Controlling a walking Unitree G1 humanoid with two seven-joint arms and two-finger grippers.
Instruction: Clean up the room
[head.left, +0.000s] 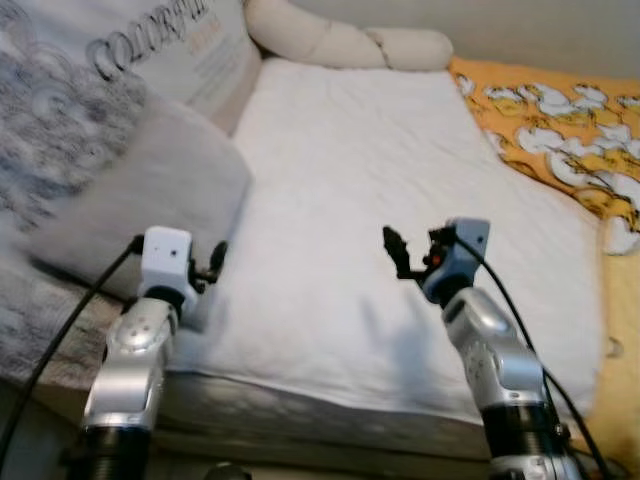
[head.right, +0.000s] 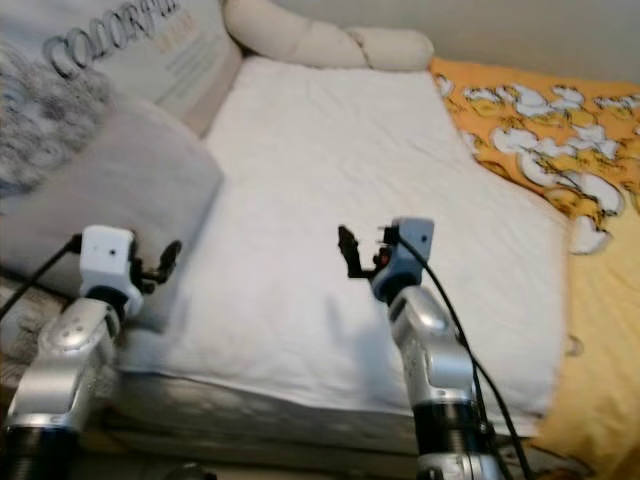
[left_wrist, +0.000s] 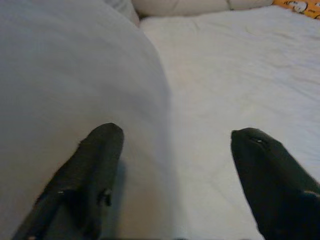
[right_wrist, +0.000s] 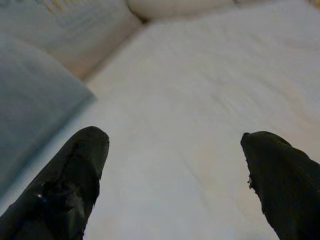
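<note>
A white quilt (head.left: 370, 200) lies spread over the bed. A grey pillow (head.left: 160, 190) rests on its left side, partly over the quilt's edge. My left gripper (head.left: 215, 262) hovers at the pillow's near corner, open, with one finger (left_wrist: 95, 165) over the pillow and the other over the quilt. My right gripper (head.left: 397, 250) is held above the middle of the quilt, open with nothing between its fingers (right_wrist: 75, 175).
An orange sheet with a white duck print (head.left: 560, 130) covers the right side of the bed. A long cream bolster (head.left: 350, 40) lies at the head. A printed cushion (head.left: 150, 50) and a grey patterned blanket (head.left: 50, 140) sit at the left.
</note>
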